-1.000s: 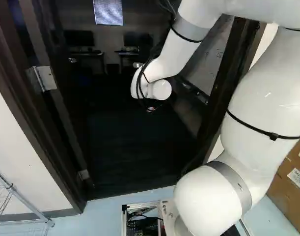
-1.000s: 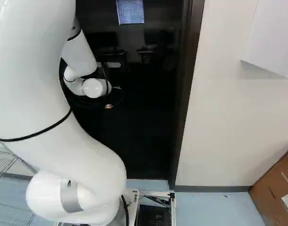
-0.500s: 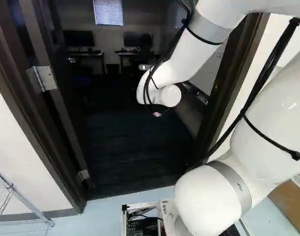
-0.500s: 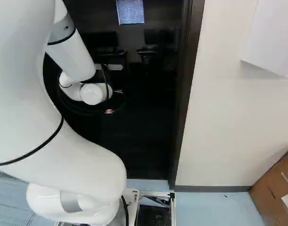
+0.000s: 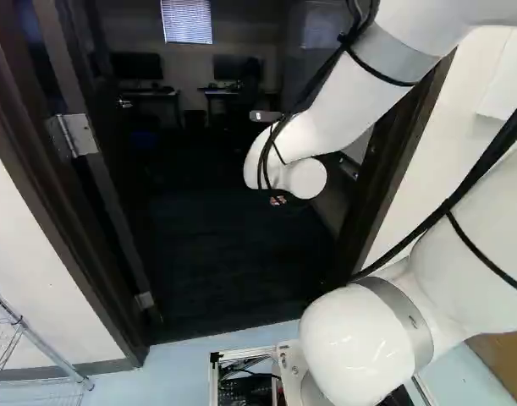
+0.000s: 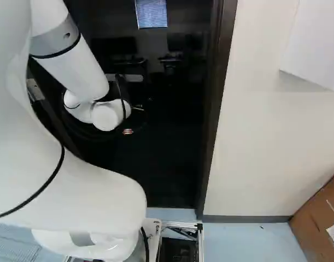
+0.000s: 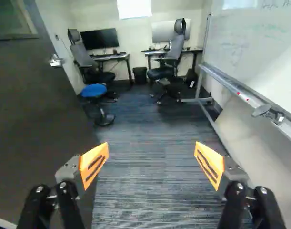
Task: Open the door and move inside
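— How wide is your claw [image 7: 151,147]?

— Well apart, you've got it spread. In your wrist view the two orange pads [image 7: 94,163] face each other across a broad gap, and you're gripping nothing. Between them you just see carpet [image 7: 150,186] farther off.

— Are you touching anything with it?

— The nine o'clock finger [image 7: 71,174] overlaps your view of the door [image 7: 38,114], but you can't tell contact from that. The three o'clock finger [image 7: 231,176] has carpet and the wall below the whiteboard beyond it.

— So where's your door?

— It stands open, filling your side from nine to eleven o'clock of the claw, with its silver handle [image 7: 55,60] between ten and eleven. In the left base view you'll find its hinge [image 5: 73,135] near ten o'clock.

— And your arm [image 5: 368,334]?

— Rising from its joint at the foot, with the wrist [image 5: 302,178] in front of the doorway's dark opening. You can't tell from these views how far through it reaches.

— What have you got ahead?

— Two desks with chairs at twelve, a bin [image 7: 140,75] between the desks, and the blue stool [image 7: 94,90] toward eleven, near the door. Your whiteboard's tray [image 7: 245,95] runs from one o'clock round toward two
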